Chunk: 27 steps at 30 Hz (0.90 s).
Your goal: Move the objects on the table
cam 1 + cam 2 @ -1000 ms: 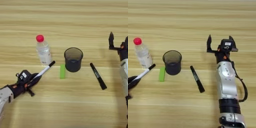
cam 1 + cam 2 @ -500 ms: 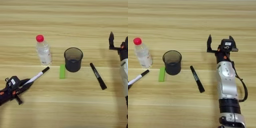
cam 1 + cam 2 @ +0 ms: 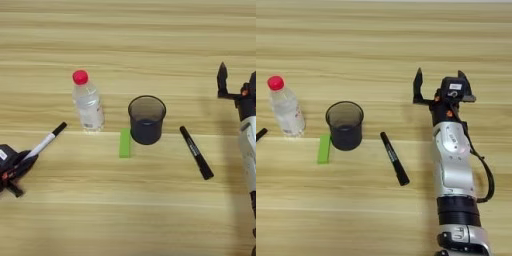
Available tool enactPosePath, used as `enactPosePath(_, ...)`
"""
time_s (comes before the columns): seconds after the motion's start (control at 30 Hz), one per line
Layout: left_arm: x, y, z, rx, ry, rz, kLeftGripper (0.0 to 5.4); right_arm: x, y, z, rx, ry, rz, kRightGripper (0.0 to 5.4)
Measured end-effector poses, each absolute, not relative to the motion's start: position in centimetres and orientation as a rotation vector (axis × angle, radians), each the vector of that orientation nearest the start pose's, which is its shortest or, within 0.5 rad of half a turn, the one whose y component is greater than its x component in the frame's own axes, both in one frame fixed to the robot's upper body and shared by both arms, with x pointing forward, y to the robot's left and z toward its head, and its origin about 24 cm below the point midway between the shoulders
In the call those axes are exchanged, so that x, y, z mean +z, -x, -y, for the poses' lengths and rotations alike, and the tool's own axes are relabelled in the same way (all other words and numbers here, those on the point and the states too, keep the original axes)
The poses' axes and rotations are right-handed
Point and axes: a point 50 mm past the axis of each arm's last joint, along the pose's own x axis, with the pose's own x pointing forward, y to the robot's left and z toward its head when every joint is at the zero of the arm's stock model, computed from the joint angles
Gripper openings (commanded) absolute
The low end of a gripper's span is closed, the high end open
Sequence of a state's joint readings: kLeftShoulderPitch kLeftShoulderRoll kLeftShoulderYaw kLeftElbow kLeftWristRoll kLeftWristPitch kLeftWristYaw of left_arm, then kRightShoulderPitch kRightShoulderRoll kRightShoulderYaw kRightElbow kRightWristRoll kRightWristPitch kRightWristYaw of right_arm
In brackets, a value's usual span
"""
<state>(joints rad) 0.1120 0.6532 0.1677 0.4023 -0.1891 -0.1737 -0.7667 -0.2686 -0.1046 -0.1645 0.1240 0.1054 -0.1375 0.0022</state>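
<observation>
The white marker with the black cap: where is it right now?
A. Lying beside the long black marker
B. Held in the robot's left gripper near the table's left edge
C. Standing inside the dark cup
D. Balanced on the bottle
B: the left gripper is shut on the white marker, whose black cap points toward the bottle.

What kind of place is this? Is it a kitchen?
Probably not a kitchen: more likely a robot practice table. The light wooden table holds a few loose things: a clear plastic bottle with red cap, a dark translucent cup, a long black marker.

I see the table (image 3: 128,45) evenly, softly lit; only faint shadows hug the dark cup (image 3: 146,120), and everything around it looks slightly soft.
</observation>
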Motion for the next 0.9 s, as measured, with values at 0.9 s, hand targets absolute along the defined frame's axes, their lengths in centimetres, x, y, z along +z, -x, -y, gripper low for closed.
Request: enactPosePath(0.9,0.3,-23.4,-24.1,-0.290,-0.045,-0.314,0.70,10.3,-29.9,19.0,-0.109,-0.028,0.295,5.40)
